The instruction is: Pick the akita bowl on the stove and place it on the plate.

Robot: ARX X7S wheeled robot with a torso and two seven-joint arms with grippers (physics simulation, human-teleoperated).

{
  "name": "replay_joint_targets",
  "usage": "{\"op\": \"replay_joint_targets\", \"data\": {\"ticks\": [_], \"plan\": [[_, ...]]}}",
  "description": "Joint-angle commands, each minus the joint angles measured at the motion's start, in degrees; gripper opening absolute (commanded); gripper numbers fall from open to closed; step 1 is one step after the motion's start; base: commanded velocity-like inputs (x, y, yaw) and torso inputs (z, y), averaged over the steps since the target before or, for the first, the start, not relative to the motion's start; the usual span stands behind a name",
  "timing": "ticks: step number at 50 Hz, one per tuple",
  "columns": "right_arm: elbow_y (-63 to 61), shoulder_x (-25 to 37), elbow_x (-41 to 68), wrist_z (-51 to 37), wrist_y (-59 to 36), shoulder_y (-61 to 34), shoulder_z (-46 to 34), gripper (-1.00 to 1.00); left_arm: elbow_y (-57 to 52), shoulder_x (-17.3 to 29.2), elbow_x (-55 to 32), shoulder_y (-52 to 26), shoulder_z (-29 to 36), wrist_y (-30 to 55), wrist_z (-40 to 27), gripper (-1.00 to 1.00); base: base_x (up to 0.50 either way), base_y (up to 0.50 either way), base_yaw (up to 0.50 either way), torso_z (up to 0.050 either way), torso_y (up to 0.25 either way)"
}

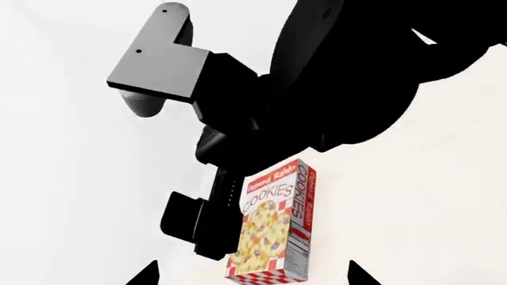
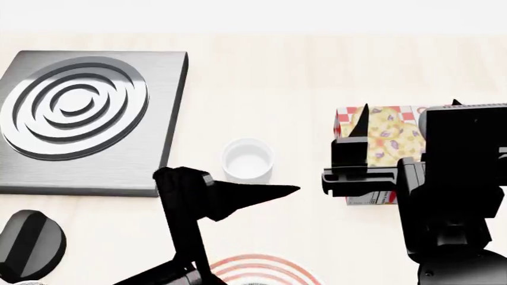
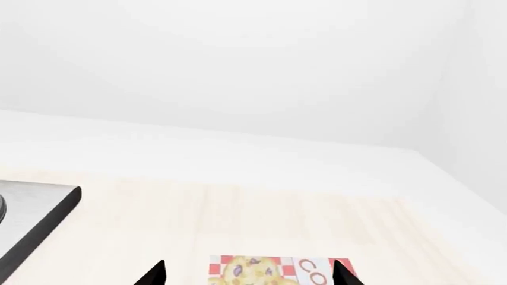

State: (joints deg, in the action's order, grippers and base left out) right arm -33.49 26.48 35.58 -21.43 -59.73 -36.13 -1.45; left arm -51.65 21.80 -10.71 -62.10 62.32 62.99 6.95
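Observation:
The stove [image 2: 87, 124], a dark grey slab with raised black rings, lies at the back left; nothing rests on its top, and its corner [image 3: 35, 217] shows in the right wrist view. The akita bowl is out of view. Only the plate's far red-ringed rim [image 2: 257, 267] shows at the bottom edge. My left gripper [image 2: 269, 191] hovers in front of a small white cup, pointing right; its fingertips [image 1: 146, 274] are wide apart, open and empty. My right gripper [image 2: 409, 110] hangs open above a cookie box, fingertips [image 3: 156, 274] spread.
A plain white cup [image 2: 247, 159] stands between the stove and the cookie box [image 2: 382, 135], which lies flat at the right. A black round knob [image 2: 28, 244] sits at the front left. The right arm [image 1: 317, 89] fills much of the left wrist view.

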Motion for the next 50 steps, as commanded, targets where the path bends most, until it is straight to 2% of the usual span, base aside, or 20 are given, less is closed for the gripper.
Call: {"op": "replay_joint_targets", "data": {"ticks": [1, 22, 28, 50], "plan": [[0.0, 0.1, 0.1, -0.2, 0.1, 0.0, -0.2, 1.00, 0.2, -2.0, -3.5, 1.8, -10.1, 1.2, -0.3, 1.00, 0.00, 0.00, 0.00, 0.000, 0.000], [-0.1, 0.4, 0.5, -0.5, 0.1, 0.0, -0.3, 1.00, 1.5, -5.4, -8.1, 2.2, -23.7, 4.2, -0.5, 1.00, 0.00, 0.00, 0.00, 0.000, 0.000], [0.1, 0.4, 0.5, -0.5, 0.4, 0.0, -0.4, 1.00, 2.4, -7.8, -10.4, 3.4, -30.9, 5.5, -0.9, 1.00, 0.00, 0.00, 0.00, 0.000, 0.000], [0.2, 0.7, 0.8, -0.7, 0.6, 0.0, -0.6, 1.00, 4.6, -10.7, -13.7, 4.7, -42.1, 6.6, -2.2, 1.00, 0.00, 0.00, 0.00, 0.000, 0.000]]}}
